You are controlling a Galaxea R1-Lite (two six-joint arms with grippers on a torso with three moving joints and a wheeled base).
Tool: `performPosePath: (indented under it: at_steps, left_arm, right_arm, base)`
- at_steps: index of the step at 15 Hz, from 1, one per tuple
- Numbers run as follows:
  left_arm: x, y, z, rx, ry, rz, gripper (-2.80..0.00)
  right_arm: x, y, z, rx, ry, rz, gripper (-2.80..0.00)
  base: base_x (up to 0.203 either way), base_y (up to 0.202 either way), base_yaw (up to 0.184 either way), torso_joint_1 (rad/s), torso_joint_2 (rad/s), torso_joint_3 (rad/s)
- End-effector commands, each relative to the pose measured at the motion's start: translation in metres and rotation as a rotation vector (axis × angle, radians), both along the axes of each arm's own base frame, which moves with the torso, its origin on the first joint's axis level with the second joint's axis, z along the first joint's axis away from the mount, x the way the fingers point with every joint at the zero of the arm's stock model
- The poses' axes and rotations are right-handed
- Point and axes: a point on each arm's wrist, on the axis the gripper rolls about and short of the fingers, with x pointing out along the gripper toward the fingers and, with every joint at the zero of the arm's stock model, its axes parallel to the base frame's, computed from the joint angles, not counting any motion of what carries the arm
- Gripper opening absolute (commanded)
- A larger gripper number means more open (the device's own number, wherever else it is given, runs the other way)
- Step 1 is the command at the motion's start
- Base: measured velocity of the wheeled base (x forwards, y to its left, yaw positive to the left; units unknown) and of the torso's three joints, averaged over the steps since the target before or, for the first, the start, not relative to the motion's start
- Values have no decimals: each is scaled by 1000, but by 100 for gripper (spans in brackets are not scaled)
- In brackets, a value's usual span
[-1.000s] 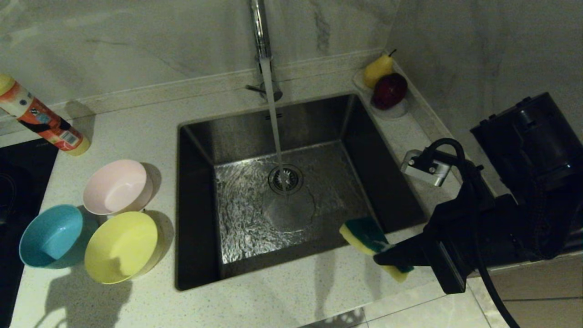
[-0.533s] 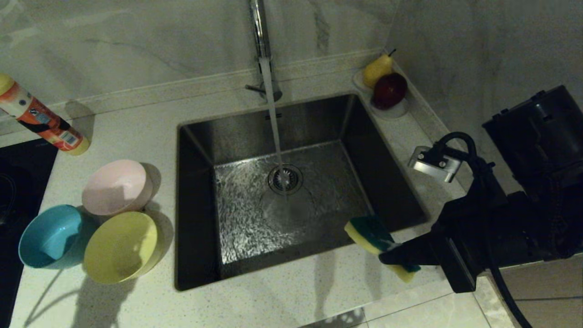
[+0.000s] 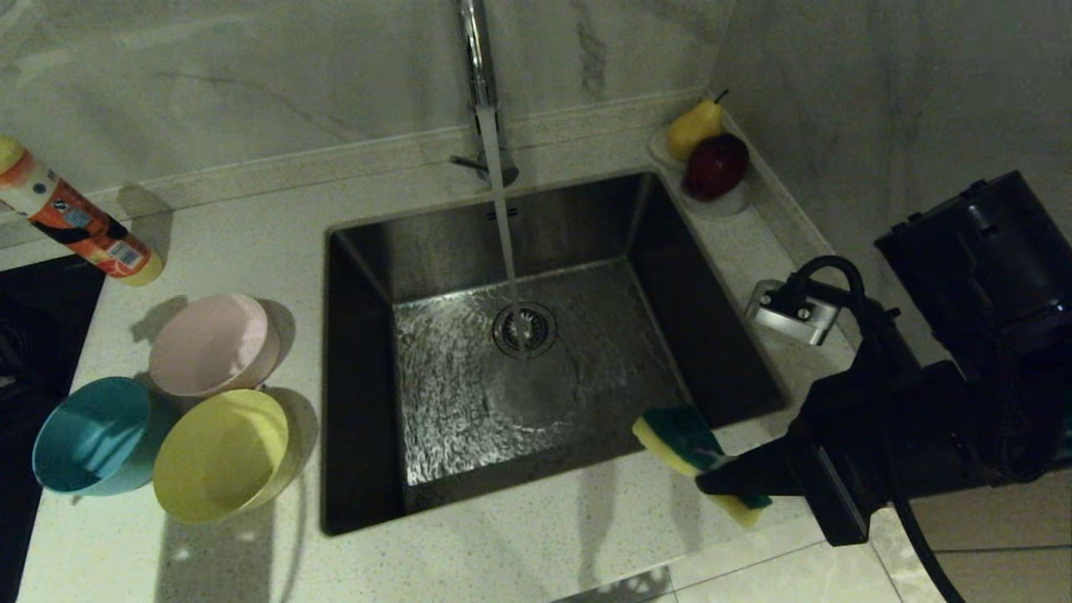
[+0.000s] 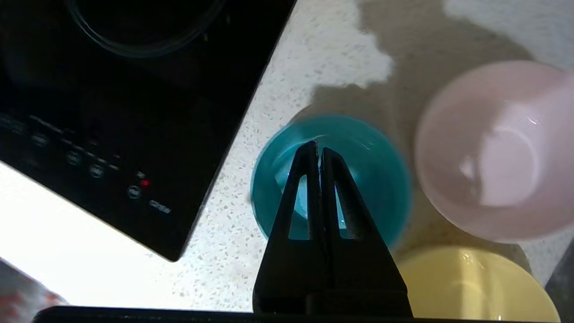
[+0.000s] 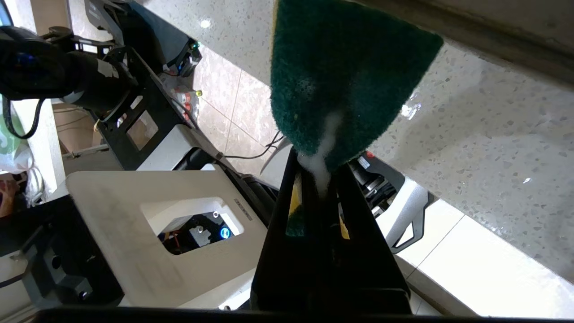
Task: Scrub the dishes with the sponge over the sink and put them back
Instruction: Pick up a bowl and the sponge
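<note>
The right tool (image 3: 727, 479), at lower right of the head view, is clamped on the sponge (image 3: 682, 440), which hangs over the sink's (image 3: 368, 402) near right corner. Water runs from the tap (image 3: 479, 59) onto the drain. At left on the counter (image 3: 251, 209) cluster the pink bowl (image 3: 209, 345), blue bowl (image 3: 88, 435) and yellow bowl (image 3: 219, 456). The left tool (image 4: 319, 154), fingers pressed together and empty, hovers over the blue bowl.
</note>
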Motion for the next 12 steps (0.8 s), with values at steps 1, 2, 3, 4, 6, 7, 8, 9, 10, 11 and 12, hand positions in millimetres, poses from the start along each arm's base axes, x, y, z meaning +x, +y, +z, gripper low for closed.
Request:
performPosePath:
  at_steps: [1,2,3,4,6,7,8,9,10,11,12]
  left_arm:
    - [1,24,-7,-90,2,-21,-280]
    - [-3,32,-9,-133,-14,-46,-280]
    - [-7,38,-11,-167,-26,-60,-280]
    - [-11,43,-14,-189,-27,-52,-280]
    - [-15,49,-24,-222,-13,-38,-280]
    - [-16,51,-26,-252,-22,-66,-280]
    - [-18,54,-28,-285,-31,-86,-280]
    - [-17,56,-32,-305,-22,-86,-280]
    - [-15,57,-35,-316,-13,-84,0]
    - [-14,58,-35,-320,-10,-83,0]
    - [-10,62,-41,-344,4,-77,0]
  right_arm:
    - [3,2,-4,-11,14,3,-280]
    - [3,3,-6,-13,19,4,-280]
    - [5,5,-8,-18,26,4,-280]
    - [7,6,-10,-21,31,4,-280]
    - [8,6,-11,-23,33,6,-280]
    - [8,7,-11,-24,34,6,-280]
    - [9,8,-12,-26,37,6,-280]
    - [10,8,-13,-28,42,5,-280]
    - [10,8,-12,-27,38,6,-280]
    - [9,8,-12,-26,37,6,-280]
    - [10,8,-12,-27,37,5,-280]
  base:
    - [0,0,0,0,0,0]
    - [0,0,0,0,0,0]
    - [0,0,0,0,0,0]
    - [0,0,0,0,0,0]
    - [0,0,0,0,0,0]
    - [0,0,0,0,0,0]
    - [0,0,0,0,0,0]
    - [0,0,0,0,0,0]
    - [0,0,0,0,0,0]
    - [0,0,0,0,0,0]
    - [0,0,0,0,0,0]
